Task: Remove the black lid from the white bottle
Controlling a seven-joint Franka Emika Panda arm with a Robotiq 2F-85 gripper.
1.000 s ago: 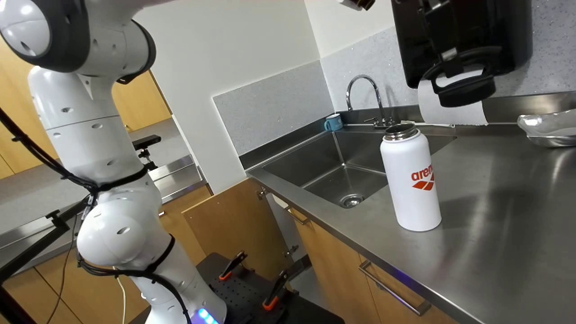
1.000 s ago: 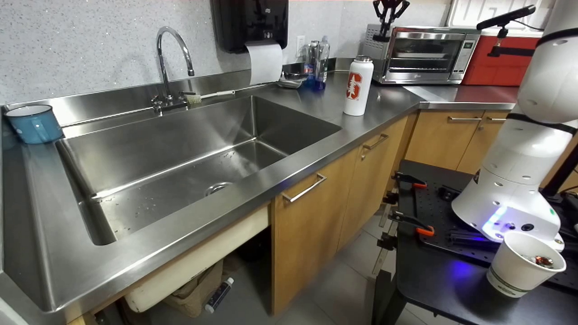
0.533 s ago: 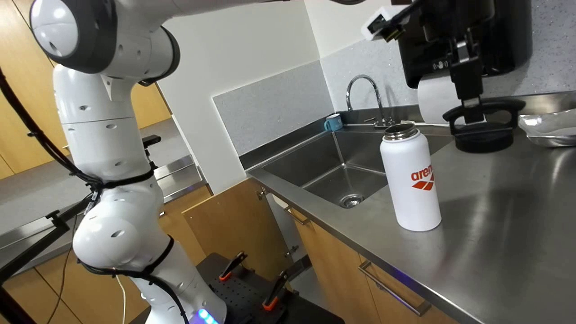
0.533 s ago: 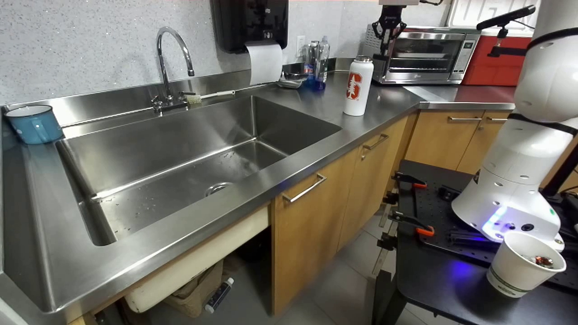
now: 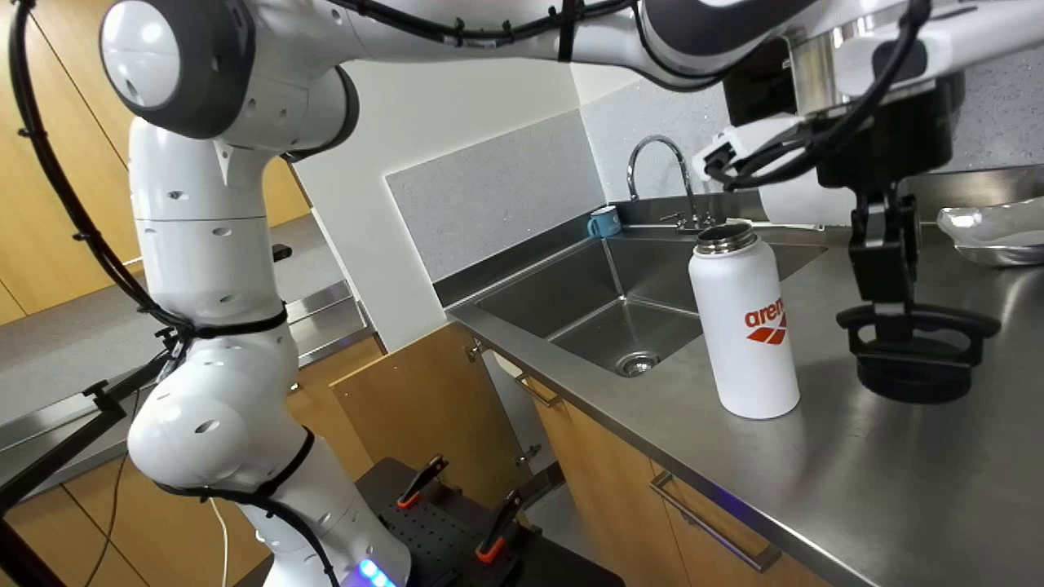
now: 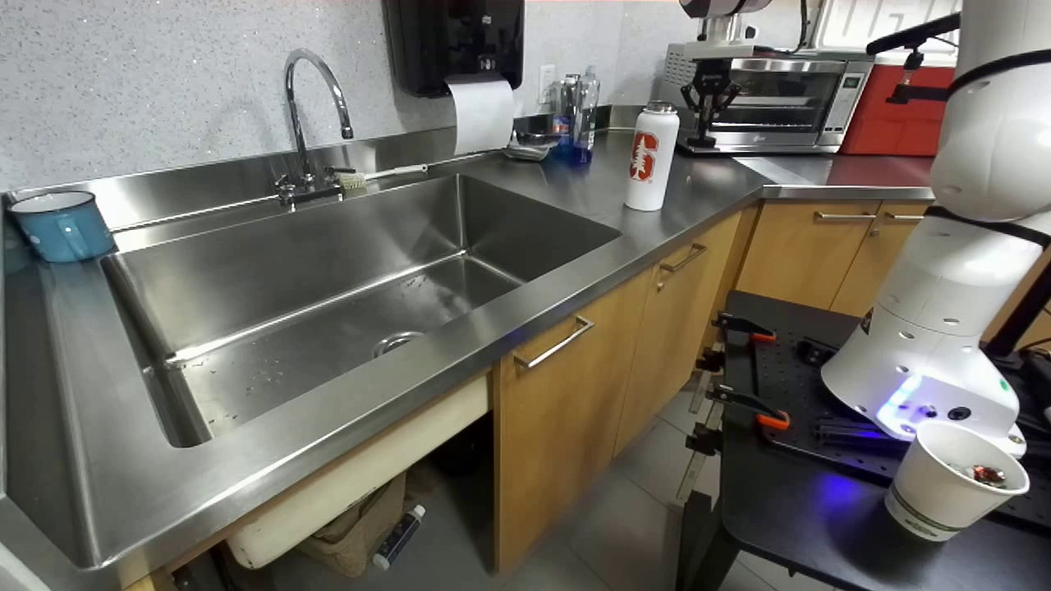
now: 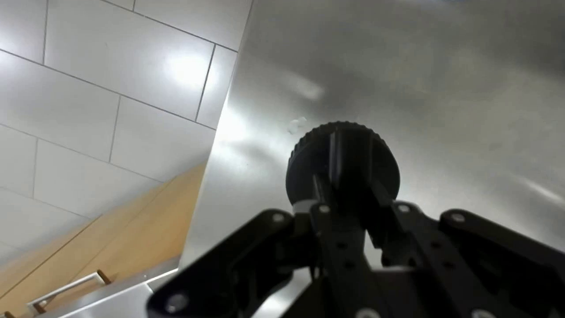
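1 black lid (image 7: 305, 170) partly behind gripper (image 7: 348, 190)

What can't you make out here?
Depths of the white bottle: hidden by its walls in both exterior views.
Underside of the black lid: hidden by its top in the wrist view.
Part of its handle: behind the claw in an exterior view.
Contents of the paper cup: too small to name in an exterior view.

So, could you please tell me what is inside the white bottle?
In an exterior view, the white bottle stands open: a little of the dark inside of its silver neck shows. Anything deeper is covered by the bottle's sides.
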